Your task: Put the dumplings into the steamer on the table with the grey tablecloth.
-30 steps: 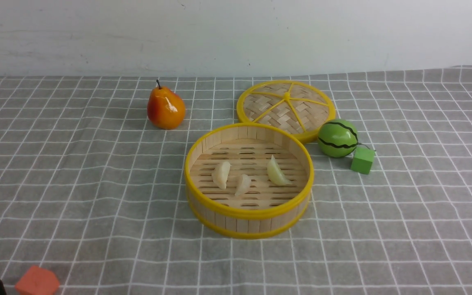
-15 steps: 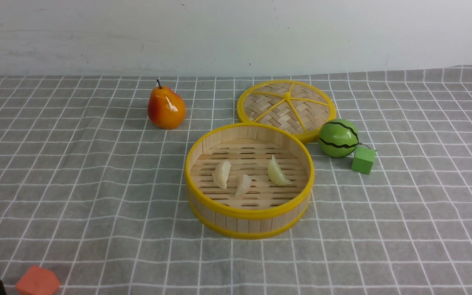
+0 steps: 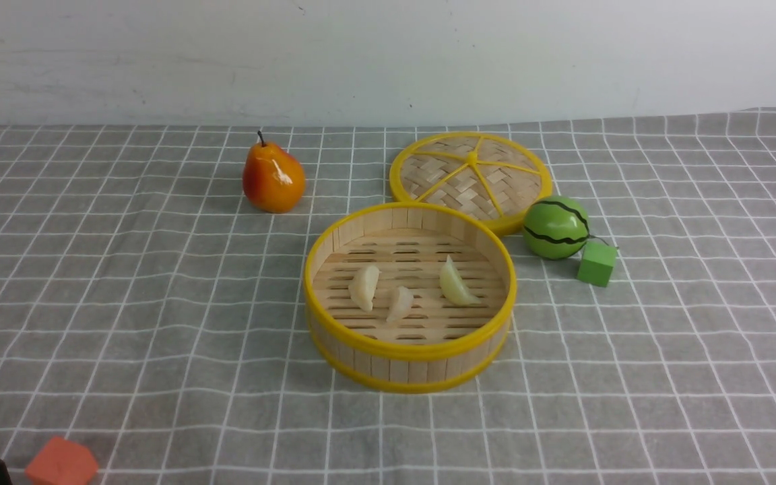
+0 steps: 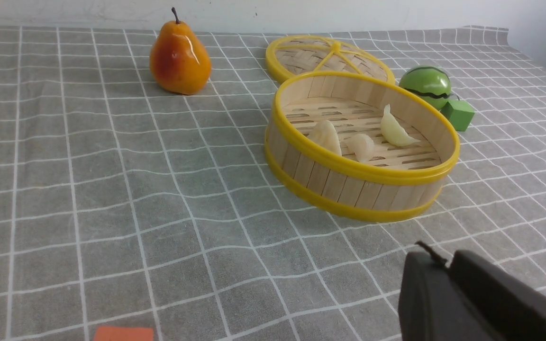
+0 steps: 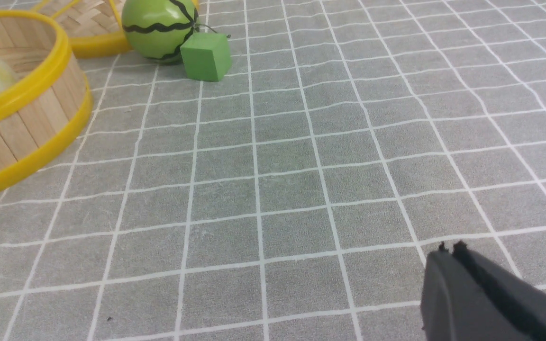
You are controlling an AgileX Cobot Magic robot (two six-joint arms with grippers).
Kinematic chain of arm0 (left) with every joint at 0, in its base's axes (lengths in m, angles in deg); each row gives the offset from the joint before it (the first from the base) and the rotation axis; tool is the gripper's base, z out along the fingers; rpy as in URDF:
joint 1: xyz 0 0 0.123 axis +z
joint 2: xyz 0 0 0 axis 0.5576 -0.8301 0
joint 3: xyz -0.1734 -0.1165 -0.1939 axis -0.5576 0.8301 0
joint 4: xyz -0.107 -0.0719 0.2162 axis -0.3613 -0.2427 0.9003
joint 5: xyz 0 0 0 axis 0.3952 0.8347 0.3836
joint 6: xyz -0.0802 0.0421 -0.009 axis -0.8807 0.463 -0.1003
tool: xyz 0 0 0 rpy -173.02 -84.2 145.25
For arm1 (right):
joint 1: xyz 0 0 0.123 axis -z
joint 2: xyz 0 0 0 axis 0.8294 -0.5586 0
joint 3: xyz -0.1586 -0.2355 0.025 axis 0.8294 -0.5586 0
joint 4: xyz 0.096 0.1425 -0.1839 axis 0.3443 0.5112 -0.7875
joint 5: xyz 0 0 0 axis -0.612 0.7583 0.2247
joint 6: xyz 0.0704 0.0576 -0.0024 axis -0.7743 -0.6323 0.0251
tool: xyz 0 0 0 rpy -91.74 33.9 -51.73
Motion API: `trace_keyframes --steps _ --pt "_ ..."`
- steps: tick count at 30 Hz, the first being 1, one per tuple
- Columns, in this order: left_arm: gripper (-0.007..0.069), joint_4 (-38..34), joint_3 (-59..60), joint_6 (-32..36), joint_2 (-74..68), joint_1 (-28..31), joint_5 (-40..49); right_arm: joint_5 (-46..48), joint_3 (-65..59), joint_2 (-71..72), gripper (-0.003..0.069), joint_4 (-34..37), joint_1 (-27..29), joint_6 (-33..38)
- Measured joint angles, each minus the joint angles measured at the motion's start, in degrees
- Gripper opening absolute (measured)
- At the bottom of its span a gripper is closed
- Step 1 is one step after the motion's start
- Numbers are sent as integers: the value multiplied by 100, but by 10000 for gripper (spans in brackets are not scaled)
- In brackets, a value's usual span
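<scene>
Bamboo steamer [image 3: 409, 296] sits open on the grey tablecloth [image 3: 125, 303], and all three dumplings [image 3: 401, 289] lie on its slatted floor: two side by side toward the steamer's left half, the third apart toward its right wall. None overhangs the yellow rim. By the look of it the task is complete.

Woven lid [image 3: 471, 176] lies flat behind the steamer, its edge at or just behind the steamer's far rim, which leaves the basket mouth uncovered. Toy watermelon [image 3: 556, 227] and green cube [image 3: 595, 263] stand just right of the steamer, touching each other. Pear [image 3: 273, 176] stands behind and left of the steamer, well apart from it.

Left gripper [image 4: 448, 265] hangs well above the tabletop, in front of the steamer and clear of it. Its jaws are nearly together and hold nothing. Right gripper [image 5: 449, 251] sits to the right of the steamer; its jaws are closed and empty.

Open room: cloth in front of the steamer is bare, apart from an orange block [image 3: 61, 462] far to the front left. Both arms have free paths away from the steamer.
</scene>
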Motion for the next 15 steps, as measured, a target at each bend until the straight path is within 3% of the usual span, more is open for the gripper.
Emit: trace_keyframes --steps 15 --pt "74 0 0 0 0 0 0 0 0 0 -15 0 0 0"
